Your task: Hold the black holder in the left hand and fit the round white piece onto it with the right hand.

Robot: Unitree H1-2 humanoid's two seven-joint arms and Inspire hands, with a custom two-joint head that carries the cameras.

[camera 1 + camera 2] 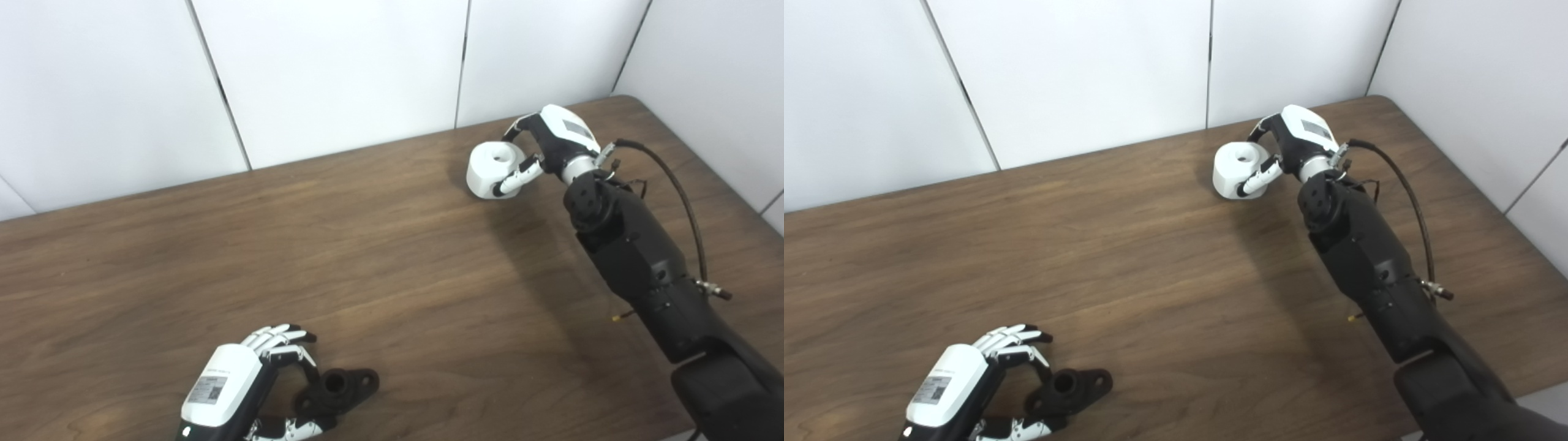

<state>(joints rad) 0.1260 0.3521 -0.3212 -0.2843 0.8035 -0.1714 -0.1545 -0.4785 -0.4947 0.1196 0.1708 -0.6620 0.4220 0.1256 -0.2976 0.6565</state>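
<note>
The black holder (340, 388), a short tube on a flange with holes, lies on the table at the bottom left. My left hand (245, 380) is curled around its left end, thumb on the near side and fingers (288, 352) on the far side, touching it. The round white piece (493, 169), a thick cylinder with a hole in its top, is at the far right of the table. My right hand (542, 147) is shut on it, thumb across the front and fingers behind. I cannot tell whether the piece is lifted off the wood.
The brown wooden table (392, 257) runs back to white wall panels (343, 73). Its right edge passes close beside my right arm (637, 257), and a black cable (680, 190) loops off that arm.
</note>
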